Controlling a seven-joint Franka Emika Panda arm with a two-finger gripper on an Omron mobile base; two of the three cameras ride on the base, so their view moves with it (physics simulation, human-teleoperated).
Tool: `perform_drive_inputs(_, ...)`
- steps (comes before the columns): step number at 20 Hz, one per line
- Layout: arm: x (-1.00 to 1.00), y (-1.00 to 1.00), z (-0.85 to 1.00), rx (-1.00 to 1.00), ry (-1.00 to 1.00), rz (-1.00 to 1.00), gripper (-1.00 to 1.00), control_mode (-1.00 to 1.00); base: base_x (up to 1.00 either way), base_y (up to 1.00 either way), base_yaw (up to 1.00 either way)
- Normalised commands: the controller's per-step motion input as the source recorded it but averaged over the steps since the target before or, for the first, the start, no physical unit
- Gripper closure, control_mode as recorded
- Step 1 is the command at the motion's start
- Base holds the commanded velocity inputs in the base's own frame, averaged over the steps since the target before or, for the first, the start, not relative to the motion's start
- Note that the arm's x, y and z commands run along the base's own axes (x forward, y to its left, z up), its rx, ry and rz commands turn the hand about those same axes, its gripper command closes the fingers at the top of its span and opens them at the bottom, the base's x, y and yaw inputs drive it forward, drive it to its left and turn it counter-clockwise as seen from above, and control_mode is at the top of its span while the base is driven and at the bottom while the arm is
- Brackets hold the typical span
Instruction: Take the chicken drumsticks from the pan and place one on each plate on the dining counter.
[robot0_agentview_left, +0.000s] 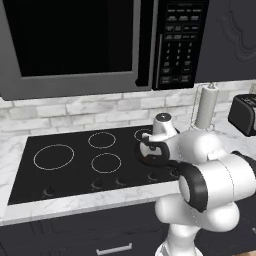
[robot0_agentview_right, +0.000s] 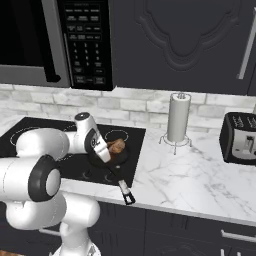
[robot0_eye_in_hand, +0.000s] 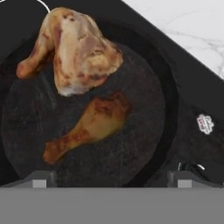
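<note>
Left base view: the white arm rises from the lower right and folds forward over the black cooktop (robot0_agentview_left: 75, 162), which is set into a marble counter (robot0_agentview_left: 15, 150). The wrist points down above the pan (robot0_agentview_left: 150, 159) at the right end of the cooktop; the arm hides most of the pan, and the pincer itself cannot be made out here. A microwave (robot0_agentview_left: 75, 45) hangs above. A paper towel roll (robot0_agentview_left: 206, 106) and a toaster (robot0_agentview_left: 244, 114) stand on the counter to the right.

Right base view: the pan (robot0_agentview_right: 116, 159) sits on the front right burner area, its long handle (robot0_agentview_right: 120, 184) running toward the counter's front edge and ending in a grey tip. One golden-brown piece of the chicken drumsticks (robot0_agentview_right: 117, 146) shows inside the pan, just beside the hand. The pincer (robot0_agentview_right: 102, 152) hangs directly over the pan, apparently a little above its floor. The paper towel roll (robot0_agentview_right: 178, 118) stands well apart to the right, the toaster (robot0_agentview_right: 240, 137) farther right.

Hand view: both pieces lie in the pan (robot0_eye_in_hand: 144, 144). The larger drumstick (robot0_eye_in_hand: 74, 52) is at the top; the smaller drumstick (robot0_eye_in_hand: 94, 124) lies below it, near the pan's middle, the two touching or nearly so. The two fingertips (robot0_eye_in_hand: 38, 179) stand wide apart at the bottom edge, so the pincer is released and grips nothing.
</note>
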Motion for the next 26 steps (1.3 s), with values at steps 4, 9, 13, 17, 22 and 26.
perform_drive_inputs(4,0.21,-0.01,-0.12,0.00,0.00,0.00,-1.00,-1.00,0.00,0.00,0.00)
perform_drive_inputs(9,0.19,0.00,-0.09,0.00,0.00,0.00,-1.00,-1.00,0.00,0.00,0.00)
perform_drive_inputs(13,0.19,0.00,-0.11,0.00,0.00,0.00,-1.00,-1.00,0.00,0.00,0.00)
perform_drive_inputs(17,0.15,0.00,-0.16,0.01,0.01,0.00,-1.00,-1.00,0.00,0.00,0.00)
perform_drive_inputs(22,0.16,-0.01,-0.17,0.01,0.03,0.00,-1.00,-1.00,0.00,0.00,0.00)
perform_drive_inputs(26,0.16,-0.04,-0.13,0.02,0.01,0.00,-1.00,-1.00,0.00,0.00,0.00)
